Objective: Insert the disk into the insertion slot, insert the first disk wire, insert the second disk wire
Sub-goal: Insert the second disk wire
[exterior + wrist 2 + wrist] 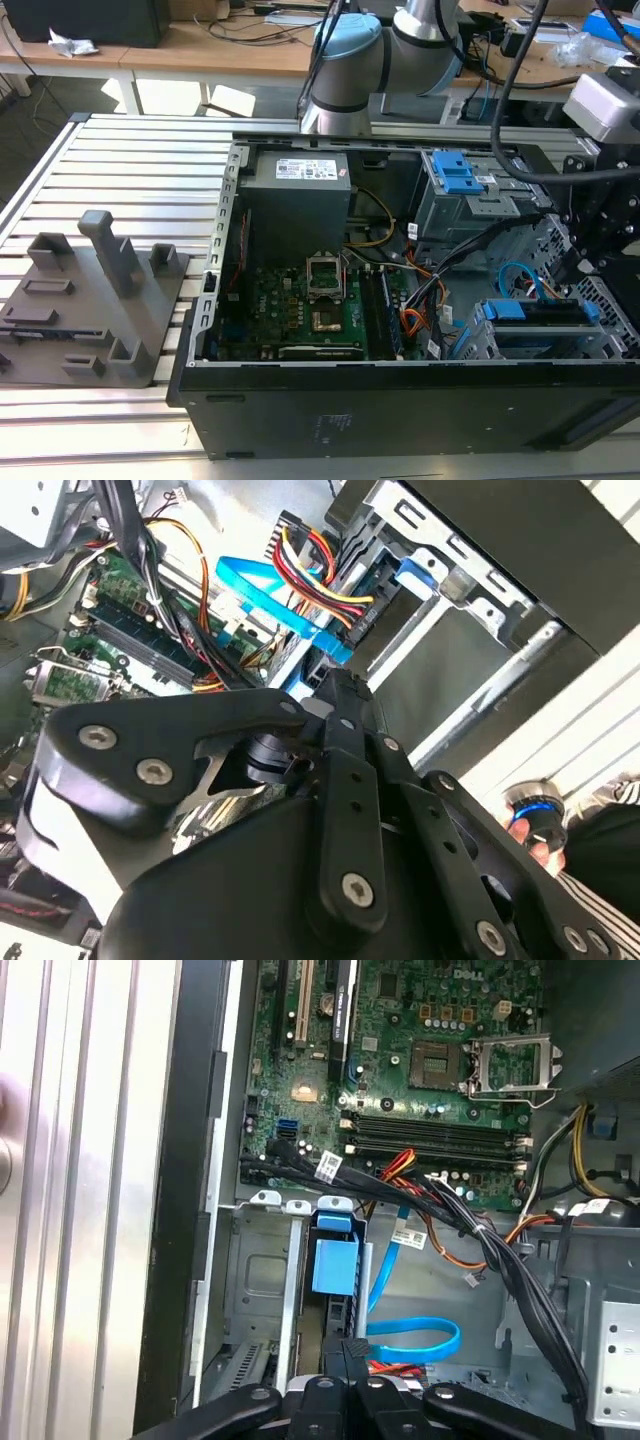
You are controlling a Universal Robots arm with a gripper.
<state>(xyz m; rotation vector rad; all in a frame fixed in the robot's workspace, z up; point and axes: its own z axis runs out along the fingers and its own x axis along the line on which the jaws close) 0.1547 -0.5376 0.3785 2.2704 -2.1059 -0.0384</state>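
I see the open computer case [400, 400] on the slatted counter [120, 170]. The disk [540, 325], blue carrier visible, sits in the insertion slot [500, 345] at the case's near corner on the exterior view's right. The tool [345, 1355] hangs just over the disk's blue tab [333, 1265] in the first wrist view; it is nearly shut. A blue data cable [415, 1335] loops beside it.
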